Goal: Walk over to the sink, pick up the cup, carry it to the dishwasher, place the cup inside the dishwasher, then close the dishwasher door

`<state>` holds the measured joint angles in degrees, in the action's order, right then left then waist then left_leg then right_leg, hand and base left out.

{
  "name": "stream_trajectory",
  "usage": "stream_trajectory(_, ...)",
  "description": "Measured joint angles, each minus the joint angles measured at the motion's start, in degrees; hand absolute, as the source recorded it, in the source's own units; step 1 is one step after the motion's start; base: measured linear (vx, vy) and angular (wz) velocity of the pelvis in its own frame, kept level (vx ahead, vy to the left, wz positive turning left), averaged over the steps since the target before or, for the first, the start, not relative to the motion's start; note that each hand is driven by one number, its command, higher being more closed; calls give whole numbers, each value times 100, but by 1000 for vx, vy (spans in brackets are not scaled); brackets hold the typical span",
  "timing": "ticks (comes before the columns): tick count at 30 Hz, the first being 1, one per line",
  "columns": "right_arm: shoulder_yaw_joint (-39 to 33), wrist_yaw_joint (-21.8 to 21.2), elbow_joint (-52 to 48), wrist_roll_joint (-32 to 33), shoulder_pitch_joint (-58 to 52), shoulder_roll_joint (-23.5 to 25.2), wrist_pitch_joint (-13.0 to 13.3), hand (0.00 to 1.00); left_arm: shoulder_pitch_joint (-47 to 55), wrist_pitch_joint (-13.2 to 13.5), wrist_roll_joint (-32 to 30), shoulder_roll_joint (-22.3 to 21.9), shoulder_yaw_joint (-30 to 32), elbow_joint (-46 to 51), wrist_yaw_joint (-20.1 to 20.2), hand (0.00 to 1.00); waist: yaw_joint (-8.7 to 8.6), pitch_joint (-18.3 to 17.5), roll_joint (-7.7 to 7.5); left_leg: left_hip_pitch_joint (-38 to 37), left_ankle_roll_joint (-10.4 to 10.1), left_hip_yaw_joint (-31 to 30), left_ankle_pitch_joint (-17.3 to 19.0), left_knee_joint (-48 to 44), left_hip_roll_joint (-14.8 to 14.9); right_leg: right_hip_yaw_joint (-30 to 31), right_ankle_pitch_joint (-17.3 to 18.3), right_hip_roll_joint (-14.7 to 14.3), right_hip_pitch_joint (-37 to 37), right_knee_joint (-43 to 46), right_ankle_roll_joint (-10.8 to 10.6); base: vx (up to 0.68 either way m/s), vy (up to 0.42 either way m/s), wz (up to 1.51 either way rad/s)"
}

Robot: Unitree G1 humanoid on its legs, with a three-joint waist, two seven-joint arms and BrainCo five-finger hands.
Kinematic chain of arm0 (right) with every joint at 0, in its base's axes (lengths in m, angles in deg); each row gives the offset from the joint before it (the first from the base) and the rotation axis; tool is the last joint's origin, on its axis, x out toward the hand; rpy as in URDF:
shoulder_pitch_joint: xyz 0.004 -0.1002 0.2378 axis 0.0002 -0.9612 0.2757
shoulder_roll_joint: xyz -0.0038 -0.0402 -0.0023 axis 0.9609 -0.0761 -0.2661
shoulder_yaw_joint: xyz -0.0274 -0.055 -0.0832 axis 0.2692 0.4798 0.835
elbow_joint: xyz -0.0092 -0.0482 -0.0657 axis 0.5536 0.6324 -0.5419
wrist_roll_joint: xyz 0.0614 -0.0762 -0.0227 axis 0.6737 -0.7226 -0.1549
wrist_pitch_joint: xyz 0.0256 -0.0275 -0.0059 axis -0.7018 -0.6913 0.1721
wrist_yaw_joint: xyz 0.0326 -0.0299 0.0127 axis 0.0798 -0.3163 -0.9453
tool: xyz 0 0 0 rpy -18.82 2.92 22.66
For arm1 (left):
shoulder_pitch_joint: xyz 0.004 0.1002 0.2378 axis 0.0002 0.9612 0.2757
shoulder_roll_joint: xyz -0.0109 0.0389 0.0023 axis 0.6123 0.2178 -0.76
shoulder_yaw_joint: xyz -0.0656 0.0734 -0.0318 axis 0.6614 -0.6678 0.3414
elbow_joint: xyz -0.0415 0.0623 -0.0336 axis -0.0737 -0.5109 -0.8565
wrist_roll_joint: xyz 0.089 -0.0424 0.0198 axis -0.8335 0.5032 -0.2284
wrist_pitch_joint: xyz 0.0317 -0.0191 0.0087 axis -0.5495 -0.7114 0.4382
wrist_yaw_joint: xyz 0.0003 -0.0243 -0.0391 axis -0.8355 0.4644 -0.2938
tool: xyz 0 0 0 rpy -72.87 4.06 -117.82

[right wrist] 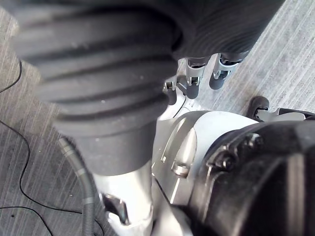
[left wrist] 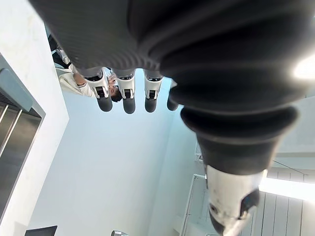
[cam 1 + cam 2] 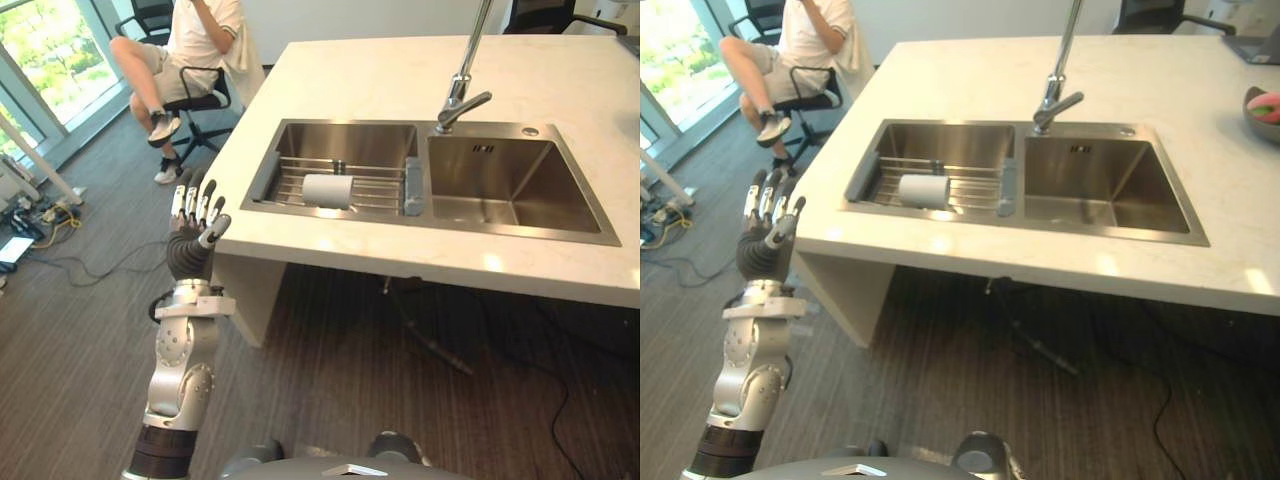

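White cup point(image 3: 327, 190) on side on wire rack point(image 3: 385, 182), sink point(image 3: 345, 140) left basin. Left hand point(image 3: 190, 245) raised beside worktop point(image 3: 350, 80) left edge, fingers straight, empty; right hand point(image 1: 192, 81) relaxed, empty. Right eye view: bowl point(image 3: 1262, 112) at right edge.

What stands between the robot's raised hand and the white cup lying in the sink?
Nothing loose. The open left hand is beside the counter's corner; the cup lies on its side on the wire rack in the sink's left basin. Only bare counter and sink rim lie between.

The cup point(image 3: 327, 190) lies sideways on the rack point(image 3: 378, 184) in the sink point(image 3: 520, 190), the left hand point(image 3: 190, 250) straight-fingered beside the counter point(image 3: 350, 80).
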<state>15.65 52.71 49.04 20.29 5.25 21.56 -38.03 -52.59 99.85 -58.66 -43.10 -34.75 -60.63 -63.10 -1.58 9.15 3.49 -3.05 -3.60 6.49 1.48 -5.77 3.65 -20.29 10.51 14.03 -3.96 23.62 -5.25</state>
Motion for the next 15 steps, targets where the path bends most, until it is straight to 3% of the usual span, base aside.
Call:
stream_trajectory(6, 8, 111, -243, -3, -41, 16, 190, 0, -2, -17, 407, 134, -176, -539, 411, 0, -131, -78, 102, -64, -12, 156, -8, 110, 80, 60, -160, -118, 11, -308, 6, 9, 12, -14)
stream_trajectory(9, 8, 148, -360, 20, -56, 85, 449, 0, -18, -223, 753, 202, -284, -986, 763, 0, -238, -99, 129, -201, -14, 248, -110, 354, 121, 61, -396, -238, 154, -682, 1, 40, 49, -14)
stream_trajectory(12, -11, 260, -645, 223, -61, 180, 954, 0, -55, -549, 1249, 236, -452, -1593, 1075, 0, -299, -134, 88, -367, 17, 308, -277, 819, 74, 32, -490, -289, 282, -979, -30, 20, 57, -1)
stream_trajectory(14, -55, 352, -915, 206, -84, 321, 1448, 0, -62, -814, 1408, 226, -659, -1883, 1280, 0, -381, -172, -108, -404, 87, 405, -313, 1010, -69, -238, -332, 17, 262, -756, -182, 41, 81, 49)
stream_trajectory(15, -62, 418, -912, 195, -88, 359, 1530, 0, -68, -857, 1407, 206, -723, -1881, 1321, 0, -391, -177, -183, -392, 142, 521, -279, 928, -110, -326, -280, 152, 275, -673, -242, 124, 95, 82)
